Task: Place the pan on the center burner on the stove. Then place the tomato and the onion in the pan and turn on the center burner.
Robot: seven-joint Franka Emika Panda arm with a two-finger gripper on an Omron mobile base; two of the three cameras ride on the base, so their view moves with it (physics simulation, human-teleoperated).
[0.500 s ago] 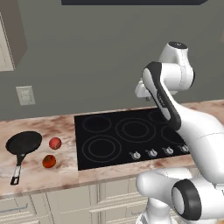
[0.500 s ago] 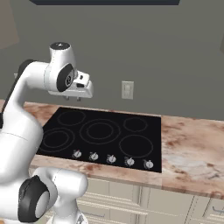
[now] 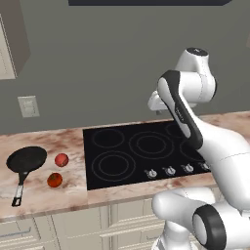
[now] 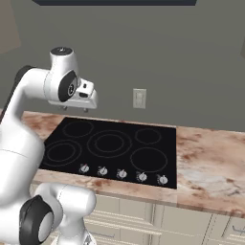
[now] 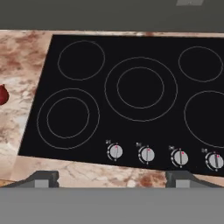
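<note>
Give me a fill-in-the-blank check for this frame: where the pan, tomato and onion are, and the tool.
1. The pan sits on the counter to the ___ of the stove.
2. The center burner is ___.
3. The tomato lies nearer the counter's front edge than the ___.
4. The tool holds ___.

Missing: left; bare; onion; nothing

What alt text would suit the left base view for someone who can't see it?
A white robot arm holds its tool high above a black stove. On the counter left of it lie a black pan, an onion and a tomato.
</note>
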